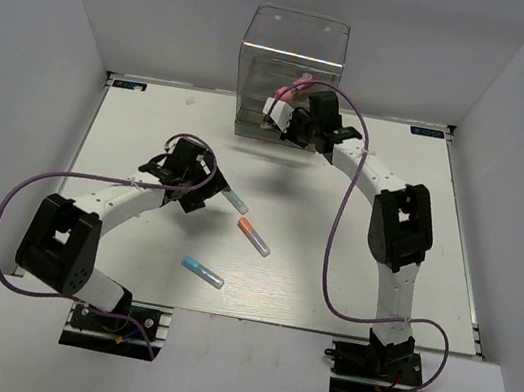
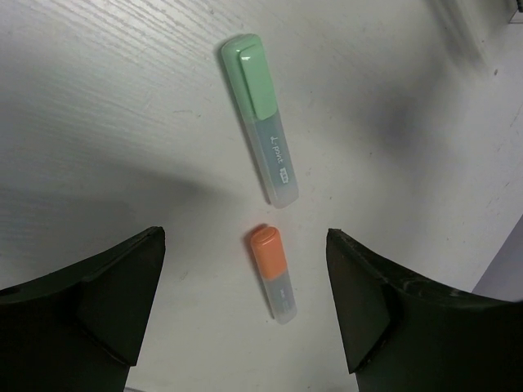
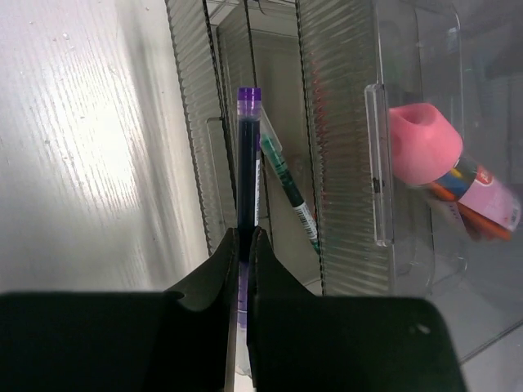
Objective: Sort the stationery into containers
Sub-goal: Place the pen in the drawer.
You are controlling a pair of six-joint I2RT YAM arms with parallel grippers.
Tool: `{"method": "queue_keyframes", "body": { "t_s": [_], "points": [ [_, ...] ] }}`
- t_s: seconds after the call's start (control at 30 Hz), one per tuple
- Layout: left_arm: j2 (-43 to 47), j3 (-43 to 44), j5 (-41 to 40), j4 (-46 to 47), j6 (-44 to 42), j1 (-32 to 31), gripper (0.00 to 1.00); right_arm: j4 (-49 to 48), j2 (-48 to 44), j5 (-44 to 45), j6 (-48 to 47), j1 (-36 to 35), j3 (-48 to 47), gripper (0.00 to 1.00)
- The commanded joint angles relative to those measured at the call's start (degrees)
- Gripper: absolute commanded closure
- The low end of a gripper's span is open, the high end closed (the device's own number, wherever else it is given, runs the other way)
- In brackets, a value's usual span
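Observation:
My left gripper [image 1: 199, 193] is open and empty above the table. In the left wrist view the orange-capped marker [image 2: 272, 269] lies between the open fingers of the gripper [image 2: 245, 238], with the green-capped marker [image 2: 260, 114] beyond it. The top view shows the green marker [image 1: 234, 197], the orange marker [image 1: 253, 236] and a blue-capped marker [image 1: 202, 271] on the table. My right gripper [image 1: 279, 121] is at the front of the clear drawer box [image 1: 296, 60], shut [image 3: 243, 238] on a thin purple pen [image 3: 248, 155] that points into a drawer.
A green pen [image 3: 288, 186] lies inside the same drawer of the box [image 3: 343, 122]. A pink-capped item [image 3: 425, 143] and other colourful pieces lie in the neighbouring drawer. Grey walls close in the white table [image 1: 152, 126] at the back and sides.

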State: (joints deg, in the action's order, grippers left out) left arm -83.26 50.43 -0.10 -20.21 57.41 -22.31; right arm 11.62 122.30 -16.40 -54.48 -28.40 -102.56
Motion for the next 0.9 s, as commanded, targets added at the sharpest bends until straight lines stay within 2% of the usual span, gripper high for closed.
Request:
{"method": "queue_keyframes", "body": {
  "t_s": [0.0, 0.17, 0.33, 0.57, 0.67, 0.7, 0.8, 0.87],
  "points": [
    [2.8, -0.8, 0.1, -0.5, -0.7, 0.2, 0.11, -2.6, -3.6, -1.1, -1.1, 0.2, -1.4, 1.0],
    [2.2, -0.9, 0.6, 0.0, -0.2, 0.2, 0.11, -2.8, -6.0, -3.8, -0.5, -0.4, 0.0, 1.0],
    [0.2, 1.1, 1.2, -0.6, -0.2, 0.2, 0.11, -6.6, -1.4, -0.9, -1.6, -0.2, -3.1, 1.0],
    [0.2, 1.2, 1.2, -0.6, -0.2, 0.2, 0.11, -7.0, 3.8, 0.5, -3.8, 0.1, -6.0, 1.0],
    [0.2, 1.2, 1.2, -0.6, -0.2, 0.2, 0.11, -6.1, 4.7, 0.8, -3.1, 0.3, -6.7, 0.83],
    [0.2, 0.6, 1.2, -0.6, -0.2, 0.2, 0.11, -5.4, 4.9, 0.6, -2.7, 0.2, -7.5, 0.72],
    [-0.3, 1.2, 1.7, -0.6, -0.2, 0.2, 0.11, -4.1, 5.0, -0.4, -1.9, 0.3, -8.1, 0.58],
    [-0.9, 1.2, 2.2, -0.6, -0.2, 0.2, 0.11, -3.3, 4.0, -1.9, -0.6, 0.2, -8.1, 0.54]
  ]
}}
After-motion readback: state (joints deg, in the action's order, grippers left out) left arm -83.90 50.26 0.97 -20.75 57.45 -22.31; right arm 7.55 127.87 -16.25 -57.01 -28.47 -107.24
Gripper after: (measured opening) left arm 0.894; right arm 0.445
